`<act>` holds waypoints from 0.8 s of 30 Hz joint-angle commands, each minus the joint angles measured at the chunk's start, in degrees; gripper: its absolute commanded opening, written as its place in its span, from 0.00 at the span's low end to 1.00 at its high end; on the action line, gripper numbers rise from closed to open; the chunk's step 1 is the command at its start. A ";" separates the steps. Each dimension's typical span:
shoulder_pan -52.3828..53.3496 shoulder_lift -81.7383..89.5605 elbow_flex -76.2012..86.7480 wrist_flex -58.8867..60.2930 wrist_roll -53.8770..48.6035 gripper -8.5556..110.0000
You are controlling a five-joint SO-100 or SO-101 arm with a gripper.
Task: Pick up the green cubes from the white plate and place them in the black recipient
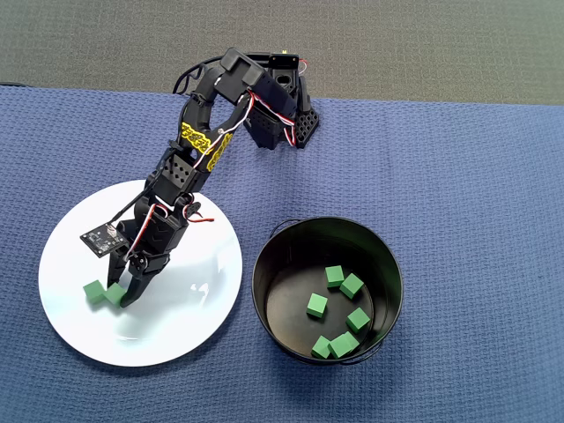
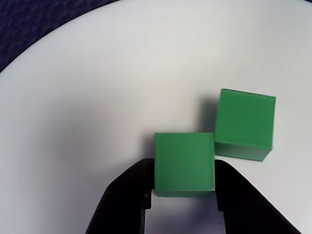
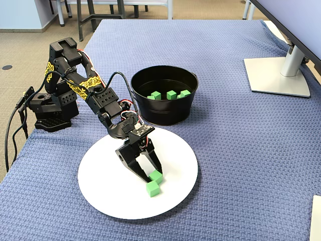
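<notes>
Two green cubes lie on the white plate near its left edge in the overhead view. My gripper reaches down onto the plate, and its two black fingers press against both sides of one green cube, which rests on the plate. The other green cube sits right beside it, just beyond the right finger. In the fixed view the gripped cube is behind the free one. The black recipient stands to the right of the plate, with several green cubes inside.
The arm's base is at the back edge of the blue cloth. A monitor stand is at the far right in the fixed view. The recipient's rim lies close to the plate's edge.
</notes>
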 commanded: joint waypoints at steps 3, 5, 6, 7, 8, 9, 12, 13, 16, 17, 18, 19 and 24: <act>0.44 1.23 -3.08 -2.37 2.46 0.07; 0.35 1.85 -2.90 -1.67 3.16 0.07; 0.35 2.46 -2.55 -0.97 3.78 0.07; 0.35 3.43 -1.93 -0.26 4.31 0.07; 0.26 4.39 -0.97 -0.18 5.01 0.07; 0.26 5.54 0.00 -0.18 5.98 0.07; 0.00 10.37 3.69 0.62 9.76 0.07; -0.18 12.48 5.36 0.79 11.34 0.07; -0.88 20.30 10.37 3.52 17.75 0.07; -1.14 23.03 10.90 6.50 20.57 0.07; -1.41 25.75 10.90 10.63 23.38 0.07; -1.76 28.56 10.72 14.77 26.19 0.07; -3.96 38.67 7.56 34.54 39.73 0.07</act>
